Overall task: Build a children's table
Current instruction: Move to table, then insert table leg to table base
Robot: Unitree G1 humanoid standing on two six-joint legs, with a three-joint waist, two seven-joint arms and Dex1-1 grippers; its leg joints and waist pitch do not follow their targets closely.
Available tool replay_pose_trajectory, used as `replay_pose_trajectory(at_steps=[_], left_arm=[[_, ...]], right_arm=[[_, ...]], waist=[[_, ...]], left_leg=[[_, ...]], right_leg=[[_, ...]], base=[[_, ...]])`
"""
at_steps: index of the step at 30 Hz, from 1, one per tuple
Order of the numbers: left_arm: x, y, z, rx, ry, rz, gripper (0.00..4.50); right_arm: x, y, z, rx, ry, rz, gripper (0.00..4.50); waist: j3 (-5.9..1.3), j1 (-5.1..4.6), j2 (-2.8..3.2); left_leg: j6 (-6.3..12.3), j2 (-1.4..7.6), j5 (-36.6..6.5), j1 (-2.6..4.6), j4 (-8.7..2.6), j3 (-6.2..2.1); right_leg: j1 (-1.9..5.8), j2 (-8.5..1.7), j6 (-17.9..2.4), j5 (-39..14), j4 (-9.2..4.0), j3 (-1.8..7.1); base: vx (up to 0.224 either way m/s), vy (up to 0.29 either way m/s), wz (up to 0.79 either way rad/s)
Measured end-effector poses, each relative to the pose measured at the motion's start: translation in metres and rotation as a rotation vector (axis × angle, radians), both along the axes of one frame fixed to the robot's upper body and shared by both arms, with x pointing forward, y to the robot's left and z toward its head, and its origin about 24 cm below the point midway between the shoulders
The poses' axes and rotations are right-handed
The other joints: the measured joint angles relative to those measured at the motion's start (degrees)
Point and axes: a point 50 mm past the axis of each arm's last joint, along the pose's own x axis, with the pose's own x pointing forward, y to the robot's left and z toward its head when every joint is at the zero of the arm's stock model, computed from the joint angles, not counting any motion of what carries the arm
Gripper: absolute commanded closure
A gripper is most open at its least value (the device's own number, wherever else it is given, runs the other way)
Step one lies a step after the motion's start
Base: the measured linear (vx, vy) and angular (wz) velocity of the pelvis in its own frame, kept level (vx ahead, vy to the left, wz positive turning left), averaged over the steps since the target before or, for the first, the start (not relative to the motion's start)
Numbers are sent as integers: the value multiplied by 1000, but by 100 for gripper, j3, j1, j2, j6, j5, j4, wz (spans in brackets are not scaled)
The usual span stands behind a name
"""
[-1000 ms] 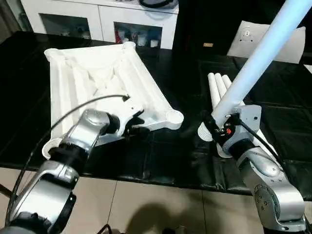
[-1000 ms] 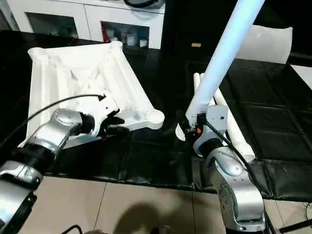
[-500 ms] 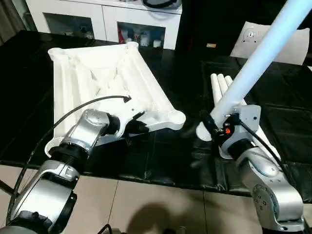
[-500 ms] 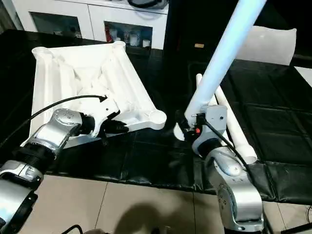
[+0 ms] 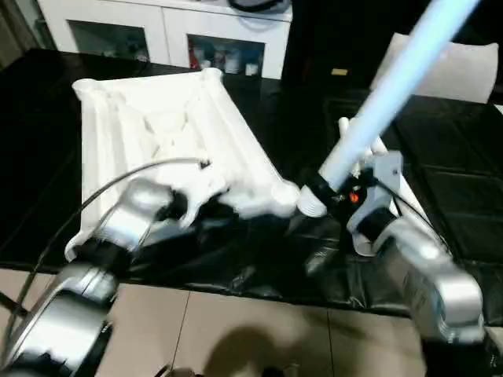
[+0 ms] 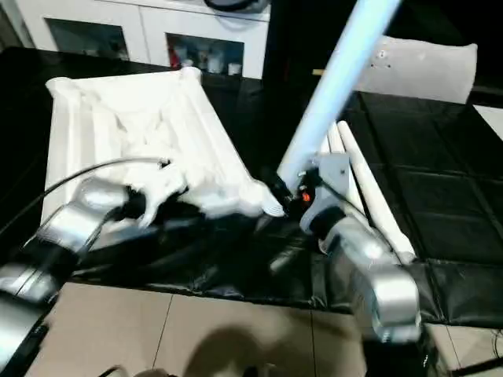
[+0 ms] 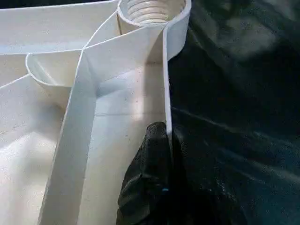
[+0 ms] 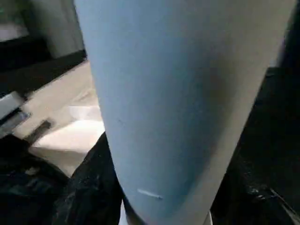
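Lying upside down on the black table surface [image 5: 259, 267], the white tabletop [image 5: 149, 118] shows its ribbed underside, with round sockets at its corners. The left gripper [image 7: 161, 140] is pinched shut on the tabletop's thin rim wall along the near edge, one black finger [image 7: 150, 159] pressed against the inner face of that wall and the other on the outer side, a little way short of the near corner socket [image 7: 150, 9], whose threaded inside is visible in the left wrist view. The left silver forearm [image 5: 126, 224] reaches in from the lower left, with a thin cable arching over it. The right gripper [image 5: 330, 192] is clamped around the thick end of one long white leg [image 5: 393, 75], which slants up and away toward the upper right (its surface takes on a bluish tint along most of its length). The lower end of this held leg sits just beside the near corner socket [image 5: 279, 196] of the tabletop; whether the two touch cannot be told from the blurred head views. Other loose legs [image 6: 369, 188] lie side by side on the black surface behind and to the right of the right gripper. A white cabinet [image 5: 165, 31] with dark compartments stands beyond the table, and a white pillow-like slab [image 6: 424, 67] rests at the far right.
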Motion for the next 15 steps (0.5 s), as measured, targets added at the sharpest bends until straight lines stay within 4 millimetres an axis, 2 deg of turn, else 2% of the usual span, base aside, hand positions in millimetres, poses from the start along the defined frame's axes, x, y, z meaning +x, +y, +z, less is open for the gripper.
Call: replay_pose_trajectory(at_steps=[4,8,15], left_arm=[[-4,2,0,6,-12,-12,450],[-6,4,-1,9,-19,-13,450],[-12,9,1,16,-29,-28,450]], right_arm=[[-5,6,-7,73,73,164,255],[-3,5,-16,66,114,241,255],[16,5,-23,24,98,205,255]], waist=[[-1,10,-3],[-4,7,-13],[-2,-22,-36]], left_leg=[[3,0,2,-1,3,2],[4,0,4,0,4,4],[3,3,4,-4,3,11]], right_leg=[[1,-1,-3,2,1,1],[1,-1,-5,4,2,0],[-8,-1,-5,3,9,1]], base=[[0,0,0],[0,0,0],[0,0,0]])
